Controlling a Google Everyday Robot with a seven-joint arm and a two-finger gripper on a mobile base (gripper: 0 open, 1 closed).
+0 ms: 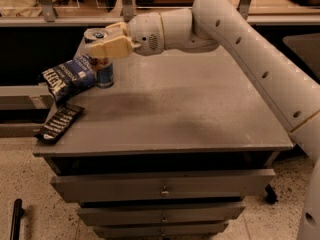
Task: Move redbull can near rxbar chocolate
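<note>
Claw (101, 43) clamped around the top of the upright redbull can (105, 75), beside the blue chip bag (67, 79).

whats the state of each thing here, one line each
redbull can: held upright just above the table, far left corner
rxbar chocolate: lying flat at the front left edge, apart from the can
chip bag: lying right beside the can
gripper: at the can's upper half
drawers: shut
</note>
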